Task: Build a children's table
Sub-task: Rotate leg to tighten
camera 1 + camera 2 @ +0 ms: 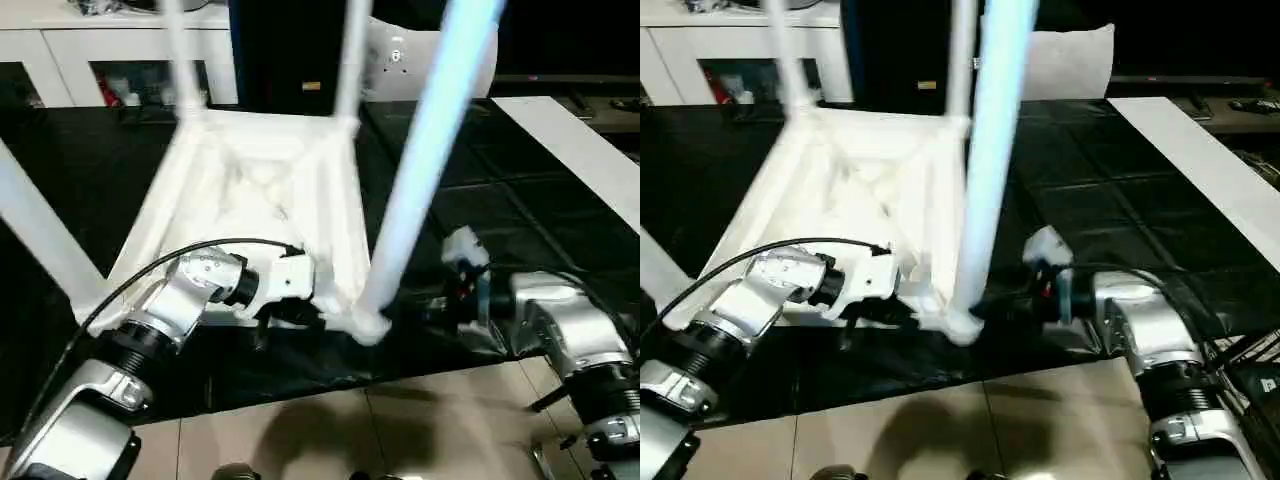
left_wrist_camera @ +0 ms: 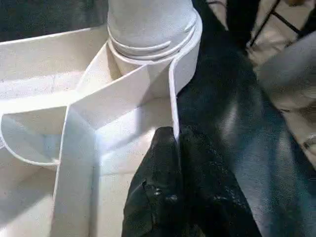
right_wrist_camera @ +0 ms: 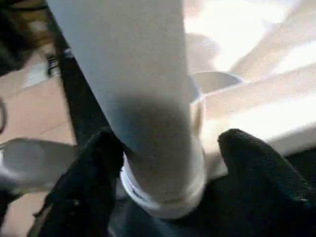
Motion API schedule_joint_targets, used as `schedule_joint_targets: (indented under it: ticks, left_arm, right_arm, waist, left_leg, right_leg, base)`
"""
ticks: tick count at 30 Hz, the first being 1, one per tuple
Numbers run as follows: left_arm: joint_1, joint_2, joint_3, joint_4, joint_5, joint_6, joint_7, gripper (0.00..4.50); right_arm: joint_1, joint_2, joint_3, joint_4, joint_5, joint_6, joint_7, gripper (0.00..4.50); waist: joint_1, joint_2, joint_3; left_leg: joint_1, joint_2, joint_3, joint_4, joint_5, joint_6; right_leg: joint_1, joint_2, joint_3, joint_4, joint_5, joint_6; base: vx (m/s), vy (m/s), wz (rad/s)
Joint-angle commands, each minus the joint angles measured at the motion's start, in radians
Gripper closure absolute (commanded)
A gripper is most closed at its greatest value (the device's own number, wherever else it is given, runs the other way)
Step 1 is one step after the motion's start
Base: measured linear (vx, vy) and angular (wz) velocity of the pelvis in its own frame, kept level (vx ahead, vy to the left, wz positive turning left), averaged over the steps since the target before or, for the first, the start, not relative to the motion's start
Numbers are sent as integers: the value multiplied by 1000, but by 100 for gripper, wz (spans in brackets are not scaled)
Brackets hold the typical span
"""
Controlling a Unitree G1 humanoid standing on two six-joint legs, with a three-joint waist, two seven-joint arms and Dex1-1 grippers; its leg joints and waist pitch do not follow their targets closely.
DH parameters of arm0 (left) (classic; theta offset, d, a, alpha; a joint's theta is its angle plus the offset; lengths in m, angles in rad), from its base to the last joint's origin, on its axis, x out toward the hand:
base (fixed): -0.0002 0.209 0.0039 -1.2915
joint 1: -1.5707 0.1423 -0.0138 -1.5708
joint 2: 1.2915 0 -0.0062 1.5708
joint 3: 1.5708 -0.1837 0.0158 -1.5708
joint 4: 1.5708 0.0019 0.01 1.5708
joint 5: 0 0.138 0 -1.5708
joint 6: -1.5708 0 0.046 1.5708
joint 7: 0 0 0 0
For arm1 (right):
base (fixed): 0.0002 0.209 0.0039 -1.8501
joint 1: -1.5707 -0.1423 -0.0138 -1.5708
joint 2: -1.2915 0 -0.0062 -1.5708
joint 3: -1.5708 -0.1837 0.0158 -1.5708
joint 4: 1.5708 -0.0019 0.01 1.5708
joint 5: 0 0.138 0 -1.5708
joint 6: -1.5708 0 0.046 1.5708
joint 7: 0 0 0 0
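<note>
Left jaws: the left gripper (image 2: 175,148) has its two black fingers pressed together on the thin side wall of the children's table (image 1: 265,190), one finger inside the rim and one outside, just beside a corner socket.

Right jaws: the right gripper (image 3: 168,163) stands wide, one black finger on each side of the base of the near leg (image 1: 425,150); whether the fingers (image 3: 86,187) press on the leg I cannot tell.

Near leg: seated in the near corner socket (image 1: 368,322), rising up and tilted out of the top of the head views; it looks bluish in the light.

Children's table: upside down on the worktop (image 1: 480,200), ribbed underside facing up, tilted so the near edge sits toward the robot; other white legs stand in the far sockets and one slants off on the robot's left.

Left arm: silver forearm (image 1: 150,320) reaches in from the near left, a black cable arching over its wrist.

Right arm: silver forearm (image 1: 1140,330) comes in from the near right, level with the socket.

Worktop: covered in black, with a white board (image 1: 580,150) lying on the robot's right.

Background: a white cabinet (image 1: 70,60) with glass doors behind the table; tiled floor (image 1: 380,430) in front of the worktop.
</note>
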Motion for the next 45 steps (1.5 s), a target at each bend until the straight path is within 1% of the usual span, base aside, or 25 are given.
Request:
schedule_joint_targets:
  ticks: [1,13,19,21,22,23,24,25,26,27,28,29,30,31,32,33,34,35,36,37,39,41,43,44,45]
  left_arm:
    - [-15,-21,-63,-8,18,-32,-55,450]
    - [-31,-32,-60,24,12,-48,-69,450]
    - [-17,-60,-3,3,-29,82,-12,450]
    - [-13,-80,20,-5,-35,132,38,450]
    - [-13,-81,21,-5,-35,134,40,450]
    - [-9,-104,48,-14,-39,187,107,450]
    - [-8,-114,59,-20,-40,218,136,450]
    - [-8,-122,67,-25,-38,235,161,450]
    - [-9,-131,75,-28,-36,251,187,450]
    - [-9,-141,83,-34,-30,274,216,450]
    - [-9,-149,91,-39,-22,291,246,450]
    - [-11,-160,100,-44,-15,313,281,450]
    - [-14,-170,108,-48,-8,332,310,450]
    - [-16,-182,115,-53,0,349,345,450]
    - [-21,-205,125,-58,12,375,403,450]
    - [-23,-210,127,-59,14,381,416,450]
    - [-27,-222,133,-56,19,391,446,450]
    - [-30,-233,139,-53,24,399,472,450]
    - [-32,-236,139,-49,26,398,478,450]
    - [-33,-237,139,-48,29,398,480,450]
    - [-36,-232,134,-42,34,388,484,450]
    - [-38,-219,132,-32,41,366,481,450]
    - [-37,-213,133,-29,46,358,481,450]
    - [-35,-205,131,-27,49,341,471,450]
    - [-31,-188,128,-22,52,322,453,450]
  right_arm:
    - [-23,2,3,-3,14,6,21,152]
    - [-19,25,33,-8,31,42,67,230]
    - [-5,73,16,-42,16,114,-57,236]
    - [-21,121,-1,-18,-7,118,-175,236]
    - [-22,123,-2,-17,-8,119,-180,238]
    - [-47,188,-28,17,-30,125,-323,238]
    - [-60,218,-43,34,-34,136,-387,239]
    - [-73,243,-58,49,-32,151,-437,240]
    - [-86,269,-72,64,-32,159,-487,241]
    - [-101,300,-88,82,-34,169,-551,242]
    - [-113,325,-97,98,-38,176,-600,242]
    - [-124,350,-100,115,-45,168,-647,242]
    - [-136,375,-108,135,-52,151,-701,242]
    - [-151,402,-123,161,-56,140,-763,242]
    - [-173,438,-140,201,-71,128,-845,242]
    - [-176,443,-139,207,-77,123,-854,242]
    - [-180,451,-139,216,-85,115,-860,242]
    - [-181,458,-143,221,-82,113,-854,207]
    - [-180,461,-155,220,-68,112,-848,175]
    - [-179,463,-163,219,-59,111,-845,175]
    - [-168,448,-167,203,-56,97,-825,169]
    - [-141,407,-144,174,-71,60,-765,139]
    - [-129,386,-131,165,-83,36,-737,127]
    - [-114,368,-121,151,-86,23,-703,120]
    - [-78,323,-108,112,-80,11,-626,120]
  waist:
    - [-5,15,-80]
    - [-4,12,-81]
    - [-9,13,-76]
    - [-20,13,-68]
    - [-25,13,-67]
    - [-39,18,-62]
    - [-60,15,-58]
    - [-72,21,-58]
    - [-97,27,-60]
    - [-108,53,-60]
    - [-101,65,-53]
    - [-103,46,-44]
    - [-112,-17,-58]
    - [-92,7,-58]
    - [-79,-15,-75]
    - [-72,-5,-78]
    - [-74,-3,-81]
    - [-77,8,-85]
    - [-79,7,-84]
    - [-78,7,-82]
    - [-70,7,-77]
    - [-65,12,-75]
    - [-58,11,-74]
    - [-55,20,-75]
    - [-53,14,-76]
  left_leg:
    - [10,49,-5,-65,-175,50]
    - [8,46,-5,-64,-178,40]
    - [11,45,-6,-66,-192,28]
    - [18,34,-6,-59,-249,18]
    - [19,31,-5,-58,-256,14]
    - [27,27,-9,-54,-300,4]
    - [28,23,-15,-46,-343,-11]
    - [30,26,-18,-42,-368,-15]
    - [19,44,-31,-49,-410,-12]
    - [-9,117,-66,-105,-529,-4]
    - [-35,159,-89,-161,-622,-10]
    - [11,134,-57,-181,-693,-21]
    - [24,14,-37,-70,-509,-43]
    - [8,-10,-25,-33,-355,-45]
    - [-34,-6,-22,-19,-124,-12]
    - [-54,-4,-22,-38,-12,-13]
    - [-51,0,-21,-42,11,-12]
    - [-43,8,-21,-42,41,-2]
    - [-40,11,-20,-42,42,11]
    - [-36,10,-17,-42,25,19]
    - [-24,14,-14,-47,-39,35]
    - [-21,18,-13,-51,-65,36]
    - [-18,22,-11,-51,-83,41]
    - [-17,25,-13,-54,-82,37]
    - [-16,27,-12,-54,-85,38]
  right_leg:
    - [62,-83,80,-63,-359,-85]
    - [64,-82,75,-67,-393,-60]
    - [61,-82,72,-73,-428,-48]
    - [57,-83,59,-96,-542,-7]
    - [56,-82,57,-99,-561,2]
    - [52,-78,40,-112,-619,30]
    - [54,-74,13,-129,-673,72]
    - [57,-71,-1,-137,-688,90]
    - [79,-67,-21,-141,-676,118]
    - [125,-70,13,-35,-519,78]
    - [138,-63,60,93,-370,34]
    - [71,-45,115,108,-209,-5]
    - [53,-99,136,-12,-522,-17]
    - [52,-124,137,-41,-684,-3]
    - [77,-131,153,-37,-706,41]
    - [83,-101,135,-19,-555,29]
    - [80,-88,131,-13,-456,12]
    - [70,-68,130,4,-266,-53]
    - [71,-59,128,10,-150,-108]
    - [69,-57,128,8,-133,-125]
    - [68,-57,128,-1,-182,-148]
    - [68,-58,127,-6,-221,-146]
    - [68,-58,127,-10,-238,-137]
    - [68,-59,126,-8,-236,-139]
    - [69,-57,125,-11,-231,-136]
  base:
    - [0,0,0]
    - [0,0,0]
    - [0,0,0]
    - [0,0,0]
    - [0,0,0]
    - [0,0,0]
    - [0,0,0]
    - [0,0,0]
    - [0,0,0]
    - [-82,11,-16]
    - [-82,11,-16]
    - [0,0,0]
    - [19,-59,-5]
    - [19,-59,-5]
    - [3,-63,-29]
    - [9,-74,-24]
    - [9,-74,-24]
    - [14,-54,-9]
    - [0,0,0]
    - [0,0,0]
    - [0,0,0]
    - [0,0,0]
    - [0,0,0]
    - [0,0,0]
    - [0,0,0]
